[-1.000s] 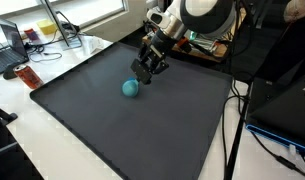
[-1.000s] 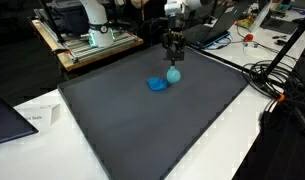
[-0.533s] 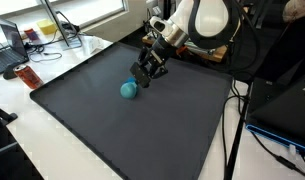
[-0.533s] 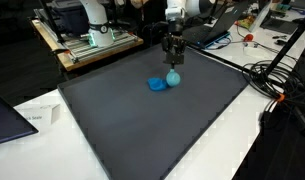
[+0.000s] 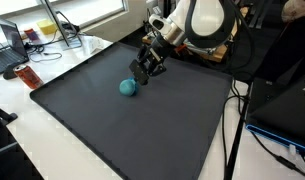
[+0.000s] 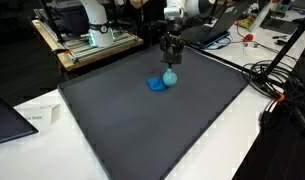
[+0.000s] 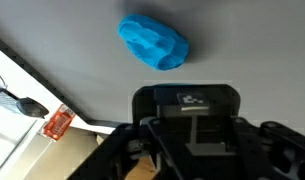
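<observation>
No text or number is coming through legibly in any view. A small white marking point(image 7: 195, 99) is sitting on the black housing just behind the claw point(image 5: 143, 77), too blurred to read. A white paper sheet point(image 6: 37, 117) and an orange-red can point(image 7: 58, 122), both lying well away from the claw, are carrying print too small to make out.

exteriors: high, oblique, share mat point(image 5: 122, 130), ball point(image 5: 128, 88) | wrist: close, downward
</observation>
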Controlling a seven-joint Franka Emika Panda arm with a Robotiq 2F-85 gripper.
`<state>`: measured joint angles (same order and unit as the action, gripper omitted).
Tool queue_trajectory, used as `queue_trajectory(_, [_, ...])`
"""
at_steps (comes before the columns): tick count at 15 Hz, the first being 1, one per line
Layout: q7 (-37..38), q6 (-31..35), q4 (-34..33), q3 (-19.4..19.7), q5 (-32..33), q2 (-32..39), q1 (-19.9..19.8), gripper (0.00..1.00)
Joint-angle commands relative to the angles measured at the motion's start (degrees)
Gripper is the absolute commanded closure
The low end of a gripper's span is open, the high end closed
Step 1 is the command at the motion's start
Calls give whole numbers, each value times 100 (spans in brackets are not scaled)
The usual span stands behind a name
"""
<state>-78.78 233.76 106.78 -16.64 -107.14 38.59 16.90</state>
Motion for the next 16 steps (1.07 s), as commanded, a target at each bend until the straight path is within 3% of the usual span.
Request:
queue_trajectory(1, [-696,77,-195,-284,-606,-286,-384,78])
queue_trajectory(16, [-3588,191,-1736,-979,-2781,-275,-1713,78])
